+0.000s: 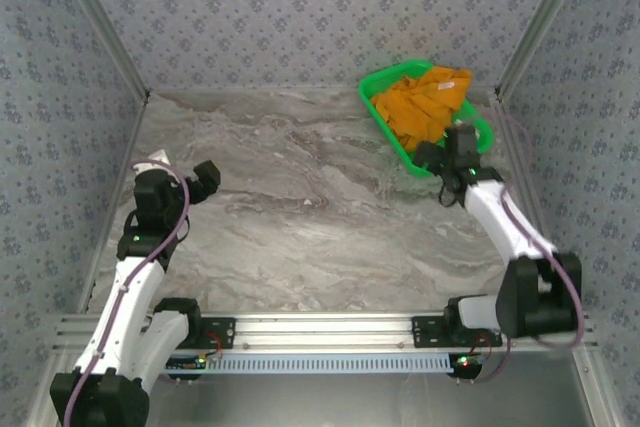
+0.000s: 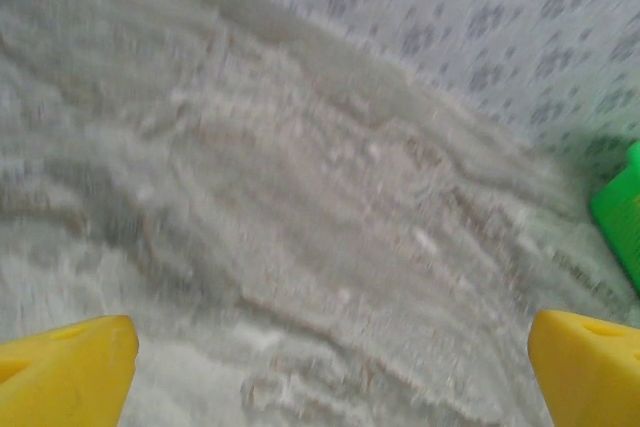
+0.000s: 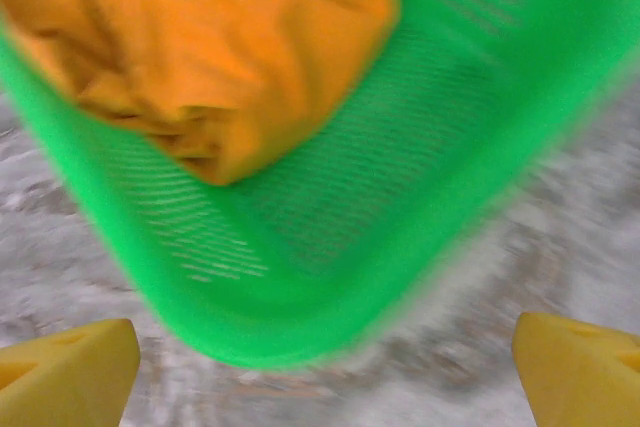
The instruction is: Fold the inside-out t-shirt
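Presently, the counter (image 1: 300, 227) is carrying no spread cloth anywhere across its middle. The basket (image 1: 385, 129) is sitting at the far right corner. The t-shirt (image 1: 425, 102) is lying bunched inside it, crumpled and unfolded, and no part of it is resting on the counter. The right gripper (image 3: 320, 372) is hovering just at the basket's near rim, fingers standing wide apart, holding nothing and not touching the cloth. The left gripper (image 2: 325, 377) is hanging over the counter at the left, well apart from the basket, likewise spread wide and empty.

Judgement: the task is standing at its very start. Taking the t-shirt out, laying it flat and making every fold are all remaining.
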Controlling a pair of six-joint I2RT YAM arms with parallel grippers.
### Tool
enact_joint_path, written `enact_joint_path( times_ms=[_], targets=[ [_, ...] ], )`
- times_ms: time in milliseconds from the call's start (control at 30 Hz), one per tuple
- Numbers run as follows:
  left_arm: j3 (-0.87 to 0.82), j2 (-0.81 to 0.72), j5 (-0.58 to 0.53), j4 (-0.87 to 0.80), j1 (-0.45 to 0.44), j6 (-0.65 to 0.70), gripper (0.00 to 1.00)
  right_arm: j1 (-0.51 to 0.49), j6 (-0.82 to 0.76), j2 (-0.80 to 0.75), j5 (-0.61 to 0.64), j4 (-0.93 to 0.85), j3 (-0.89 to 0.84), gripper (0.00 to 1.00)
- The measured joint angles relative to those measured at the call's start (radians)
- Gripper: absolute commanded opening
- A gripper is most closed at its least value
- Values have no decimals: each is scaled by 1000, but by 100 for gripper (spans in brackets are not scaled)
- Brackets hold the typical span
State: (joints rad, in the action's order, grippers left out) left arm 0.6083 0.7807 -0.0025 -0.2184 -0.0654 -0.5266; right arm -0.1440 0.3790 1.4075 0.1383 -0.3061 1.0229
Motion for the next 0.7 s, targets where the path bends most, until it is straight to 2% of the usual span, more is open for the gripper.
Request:
enact_joint_path(
  times_ms=[67,100,200,333,500,600,700],
  targets=[
    [-8,3,13,-48,0,-10,100,-37,-56,135,-43,-32,136,87],
    [-8,3,19,-69,0,-15,100,-45,-84,204,-71,-52,206,86],
    [-8,3,44,-105,0,-18,100,-47,-143,384,-140,-105,383,72],
    [-8,3,72,-140,-2,-47,100,-53,-239,535,-209,-189,514,55],
    [-24,0,120,-148,-10,-89,100,-101,-378,550,-200,-251,504,33],
    [-24,0,135,-156,-10,-104,100,-150,-486,515,-201,-235,450,25],
    [-24,0,150,-162,-14,-115,100,-213,-613,455,-166,-222,371,22]
  ],
)
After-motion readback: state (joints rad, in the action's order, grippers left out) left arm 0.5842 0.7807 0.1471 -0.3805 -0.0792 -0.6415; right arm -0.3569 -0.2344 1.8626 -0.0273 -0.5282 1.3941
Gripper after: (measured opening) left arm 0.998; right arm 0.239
